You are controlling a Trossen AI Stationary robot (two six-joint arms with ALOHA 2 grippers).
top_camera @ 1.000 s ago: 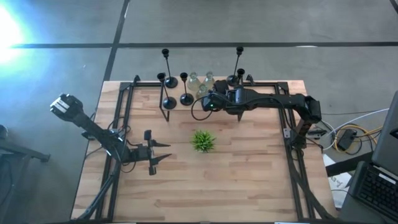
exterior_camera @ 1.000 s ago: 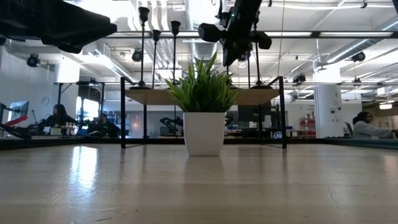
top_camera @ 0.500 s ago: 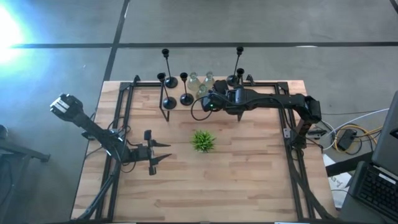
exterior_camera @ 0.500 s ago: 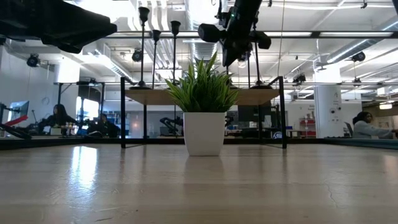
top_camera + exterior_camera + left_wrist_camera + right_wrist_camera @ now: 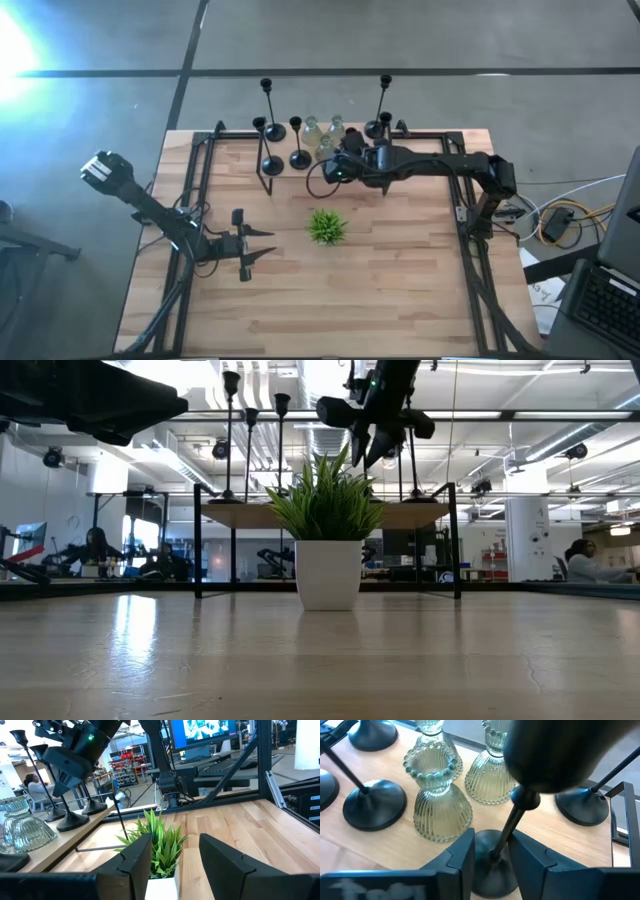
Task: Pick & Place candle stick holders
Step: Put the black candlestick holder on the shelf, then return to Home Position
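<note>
Here the right gripper (image 5: 492,851) stands slightly parted around a black candle stick holder (image 5: 517,817) stem without clamping it, so any sideways drift could topple it into the glass holders (image 5: 437,795) just beside.

the right arm is reaching from the right edge across the far part of the table, its forearm lying nearly level and its wrist pointing down, with the right gripper (image 5: 492,851) hanging near the far edge, its two dark fingers (image 5: 461,859) standing slightly apart. the left arm is waiting over the left half of the table, folded low with its elbow out past the left edge, and the left gripper (image 5: 262,243) is pointing toward the table's middle with its fingers (image 5: 227,861) parted.
</note>
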